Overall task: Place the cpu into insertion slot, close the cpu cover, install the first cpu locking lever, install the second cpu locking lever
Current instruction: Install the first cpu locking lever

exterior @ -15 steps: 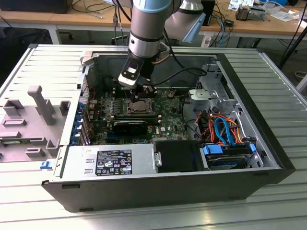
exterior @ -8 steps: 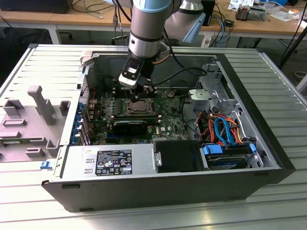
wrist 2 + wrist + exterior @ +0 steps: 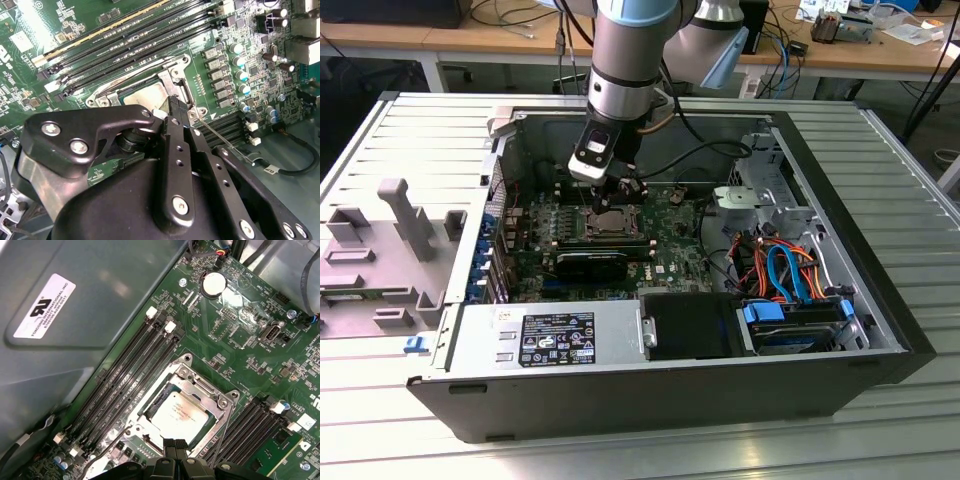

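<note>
Grey slatted bench [image 3: 885,170] holds the computer case [image 3: 620,400]; upper centre in the exterior view, my gripper [image 3: 622,193], jaws closed, meets the cpu cover [image 3: 211,392] over the cpu [image 3: 177,412].

You've got a dull silver-grey cpu [image 3: 176,412], faint brown smudge on top, framed by the silver cpu cover [image 3: 205,390]. Green motherboard [image 3: 240,340], black memory slots [image 3: 125,382] with white end clips. Matt black gripper [image 3: 175,445]. Silver arm [image 3: 625,60], pale blue caps. Orange and blue cables [image 3: 778,272] at the exterior view's right. Light grey power supply [image 3: 490,340], black label, near side.
</note>
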`<state>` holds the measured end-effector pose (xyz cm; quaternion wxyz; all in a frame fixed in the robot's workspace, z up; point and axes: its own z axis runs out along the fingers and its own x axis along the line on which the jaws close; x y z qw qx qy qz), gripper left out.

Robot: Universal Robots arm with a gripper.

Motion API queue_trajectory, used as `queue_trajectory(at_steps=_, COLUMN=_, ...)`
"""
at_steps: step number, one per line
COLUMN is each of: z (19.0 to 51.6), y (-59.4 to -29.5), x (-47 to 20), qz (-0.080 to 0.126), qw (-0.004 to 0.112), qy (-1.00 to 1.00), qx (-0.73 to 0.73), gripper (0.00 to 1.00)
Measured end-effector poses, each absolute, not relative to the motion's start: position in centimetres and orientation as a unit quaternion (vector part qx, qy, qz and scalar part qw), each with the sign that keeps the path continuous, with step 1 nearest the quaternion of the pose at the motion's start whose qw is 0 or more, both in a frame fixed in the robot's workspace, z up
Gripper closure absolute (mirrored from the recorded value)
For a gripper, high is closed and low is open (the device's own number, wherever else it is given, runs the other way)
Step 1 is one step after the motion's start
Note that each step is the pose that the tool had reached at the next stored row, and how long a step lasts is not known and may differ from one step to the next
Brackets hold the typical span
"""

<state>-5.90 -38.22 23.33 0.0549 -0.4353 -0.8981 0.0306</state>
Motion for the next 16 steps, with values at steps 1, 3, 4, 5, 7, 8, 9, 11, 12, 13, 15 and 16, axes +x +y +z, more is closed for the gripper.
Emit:
queue_trajectory(at_steps=1, z=23.33, y=-38.22, x=-5.9, qz=0.031, qw=0.055, qy=-0.898, qx=-0.435, gripper=0.89)
queue_trajectory(at_steps=3, z=23.33, y=-38.22, x=-5.9, qz=0.031, qw=0.055, qy=-0.899, qx=-0.433, gripper=0.89)
queue_trajectory(at_steps=4, z=23.33, y=-38.22, x=-5.9, qz=0.031, qw=0.055, qy=-0.899, qx=-0.433, gripper=0.89)
queue_trajectory(at_steps=5, z=23.33, y=-38.22, x=-5.9, qz=0.031, qw=0.055, qy=-0.9, qx=-0.432, gripper=0.89)
queue_trajectory(at_steps=7, z=23.33, y=-38.22, x=-5.9, qz=0.031, qw=0.055, qy=-0.901, qx=-0.43, gripper=0.89)
queue_trajectory(at_steps=8, z=23.33, y=-38.22, x=-5.9, qz=0.031, qw=0.055, qy=-0.901, qx=-0.428, gripper=0.89)
queue_trajectory(at_steps=9, z=23.33, y=-38.22, x=-5.9, qz=0.031, qw=0.055, qy=-0.902, qx=-0.427, gripper=0.89)
queue_trajectory(at_steps=11, z=23.33, y=-38.22, x=-5.9, qz=0.031, qw=0.055, qy=-0.902, qx=-0.426, gripper=0.89)
queue_trajectory(at_steps=12, z=23.33, y=-38.22, x=-5.9, qz=0.031, qw=0.055, qy=-0.903, qx=-0.425, gripper=0.89)
queue_trajectory(at_steps=13, z=23.33, y=-38.22, x=-5.9, qz=0.031, qw=0.055, qy=-0.903, qx=-0.424, gripper=0.89)
queue_trajectory(at_steps=15, z=23.33, y=-38.22, x=-5.9, qz=0.031, qw=0.054, qy=-0.904, qx=-0.422, gripper=0.89)
queue_trajectory(at_steps=16, z=23.33, y=-38.22, x=-5.9, qz=0.032, qw=0.054, qy=-0.905, qx=-0.421, gripper=0.89)
